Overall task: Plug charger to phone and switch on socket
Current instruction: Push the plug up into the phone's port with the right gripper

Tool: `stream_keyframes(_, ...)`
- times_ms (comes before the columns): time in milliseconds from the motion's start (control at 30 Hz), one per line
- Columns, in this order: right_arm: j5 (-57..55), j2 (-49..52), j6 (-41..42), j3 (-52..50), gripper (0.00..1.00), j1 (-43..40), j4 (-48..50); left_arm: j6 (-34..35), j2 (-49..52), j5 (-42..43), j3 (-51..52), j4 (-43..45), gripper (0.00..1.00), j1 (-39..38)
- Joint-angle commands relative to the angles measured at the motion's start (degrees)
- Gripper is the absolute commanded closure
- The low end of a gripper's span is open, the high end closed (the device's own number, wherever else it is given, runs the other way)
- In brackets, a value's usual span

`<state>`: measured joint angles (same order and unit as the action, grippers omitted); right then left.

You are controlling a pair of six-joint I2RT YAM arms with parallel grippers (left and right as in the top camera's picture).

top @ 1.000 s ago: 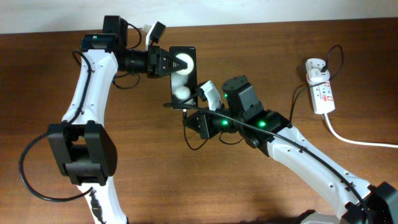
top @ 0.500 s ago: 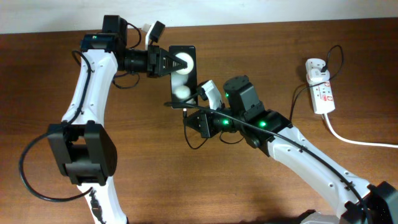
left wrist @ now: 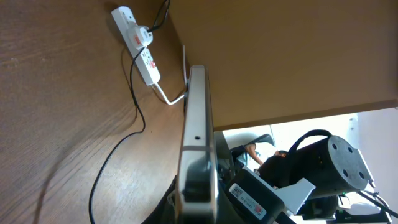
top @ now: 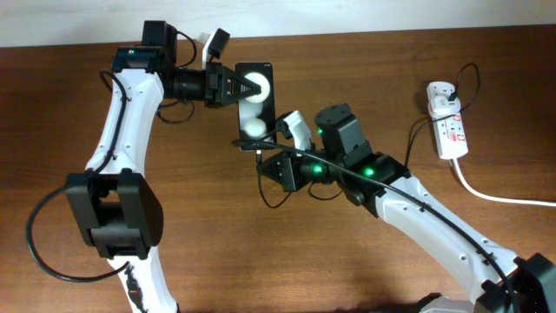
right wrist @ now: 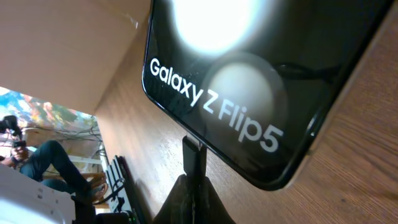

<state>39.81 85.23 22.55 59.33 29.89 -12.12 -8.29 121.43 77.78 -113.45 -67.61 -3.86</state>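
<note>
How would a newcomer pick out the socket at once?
Go to the right side of the table in the overhead view. The socket is the white elongated strip with red markings and a plug head at its far end. Its thick white cord distinguishes it from the thin black charger alongside.

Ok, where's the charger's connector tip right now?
The connector tip is pinched by the right gripper, left of centre overhead, meeting the phone at its lower edge.
</note>
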Motion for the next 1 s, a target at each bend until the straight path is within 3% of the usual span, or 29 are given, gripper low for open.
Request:
stream_keyframes(0,-1.8,-0.8,0.5,1.1,0.96,-2.5,2.6,0.0,-0.2,0.3,-0.2,-0.8,1.0,-0.5)
stream_keyframes(967,-1.3,-0.8,1.9,1.5,0.96,-2.6,6.0,0.0,-0.2,-5.2,-0.2,-1.6,1.0,-0.5)
